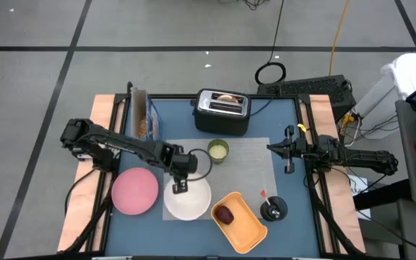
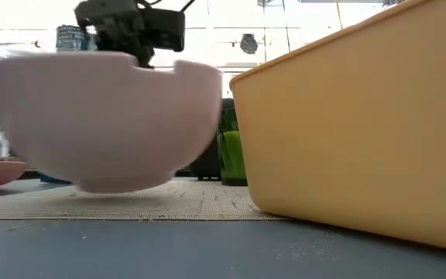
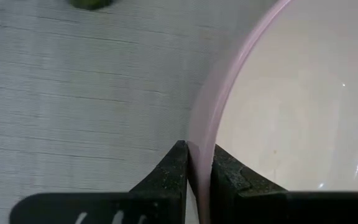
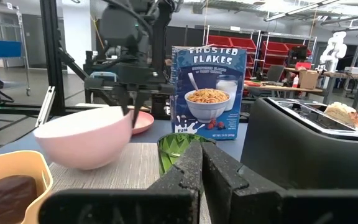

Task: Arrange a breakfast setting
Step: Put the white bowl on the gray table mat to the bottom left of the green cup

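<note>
- Left gripper [image 1: 180, 185]: positioned over the near-left part of the grey placemat [image 1: 248, 162]; jaws clamped on the rim of the white bowl [image 1: 188, 200], one finger [image 3: 169, 180] outside the wall and one inside.
- White bowl: in the low view [image 2: 103, 124] it is tilted, its underside just above or barely touching the placemat; which of the two cannot be told.
- Right gripper [image 1: 289, 149]: hovering at the right edge of the placemat, well apart from the bowl; fingers [image 4: 185, 171] together, nothing between them.
- Pink plate [image 1: 135, 191]: flat on the table, just left of the bowl, off the placemat.
- Pale-green cup [image 1: 217, 150]: upright on the far part of the placemat, near the toaster [image 1: 222, 110].
- Toaster: behind the placemat, with a bread piece [image 1: 227, 98] in its slot.
- Orange tray [image 1: 241, 222]: near-right of the bowl, holding a dark rounded item [image 1: 224, 214].
- Cereal box [image 4: 208, 90]: upright at the far left; legible print reads "FROSTED FLAKES", above a picture of a bowl of cereal.
</note>
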